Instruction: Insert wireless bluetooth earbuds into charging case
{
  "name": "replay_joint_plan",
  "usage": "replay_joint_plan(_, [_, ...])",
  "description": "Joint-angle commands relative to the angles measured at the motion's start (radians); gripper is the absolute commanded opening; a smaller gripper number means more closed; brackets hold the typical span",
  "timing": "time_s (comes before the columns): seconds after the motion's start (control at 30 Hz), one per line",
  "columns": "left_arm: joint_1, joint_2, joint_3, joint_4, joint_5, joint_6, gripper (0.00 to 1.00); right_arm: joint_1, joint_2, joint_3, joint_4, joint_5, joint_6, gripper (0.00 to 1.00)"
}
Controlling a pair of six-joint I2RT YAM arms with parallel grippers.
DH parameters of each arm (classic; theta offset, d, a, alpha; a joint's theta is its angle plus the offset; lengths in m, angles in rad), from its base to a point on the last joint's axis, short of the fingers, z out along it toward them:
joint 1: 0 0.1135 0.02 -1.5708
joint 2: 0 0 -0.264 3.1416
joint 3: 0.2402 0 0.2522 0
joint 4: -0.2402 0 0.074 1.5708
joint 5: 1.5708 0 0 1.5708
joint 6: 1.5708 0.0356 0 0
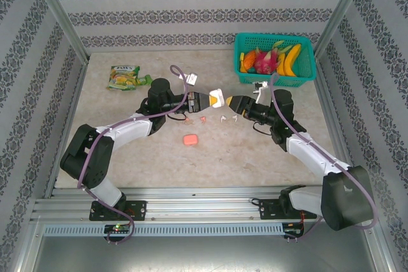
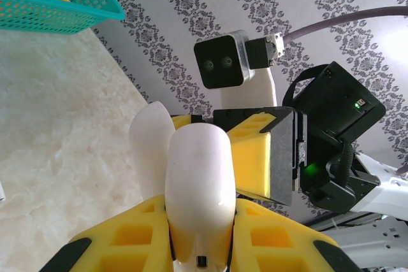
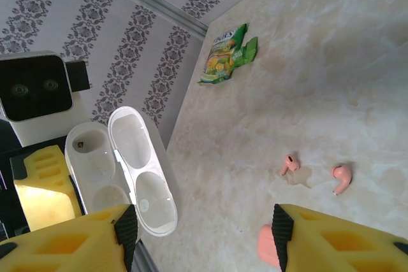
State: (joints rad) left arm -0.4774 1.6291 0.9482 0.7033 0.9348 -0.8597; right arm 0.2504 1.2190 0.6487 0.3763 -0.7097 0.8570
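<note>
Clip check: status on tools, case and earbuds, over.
Left tool shut on open white case, held off the table. Right tool open, empty, close to case. Pink buds and white buds loose on table. No obstruction seen.

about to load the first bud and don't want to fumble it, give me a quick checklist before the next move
1. white charging case clamped in left gripper: ok
2. case lid open, wells empty: ok
3. earbud in right gripper: not ok, jaws apart with nothing between them
4. pink earbuds lying free on the table: ok
5. white earbuds pose for pickup: cannot tell, too small
</note>
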Motion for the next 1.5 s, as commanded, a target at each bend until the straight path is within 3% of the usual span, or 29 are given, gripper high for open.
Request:
replay_joint_plan(0.0, [0.009, 0.012, -0.008, 0.099, 0.006, -0.030, 0.00, 0.001, 0.016, 0.040, 0.061, -0.030, 0.014, 0.57])
replay_joint_plan(1.13, [0.008, 0.026, -0.005, 0.110, 0.004, -0.044, 0.00, 0.050, 0.104, 0.096, 0.093, -0.082, 0.008, 0.36])
replay_joint_plan(1.33, [0.006, 0.027, -0.003, 0.117, 0.001, -0.048, 0.00, 0.055, 0.107, 0.100, 0.092, -0.083, 0.008, 0.25])
replay_joint_plan(1.47, [0.006, 0.028, -0.003, 0.117, -0.003, -0.050, 0.00, 0.055, 0.102, 0.097, 0.089, -0.082, 0.005, 0.12])
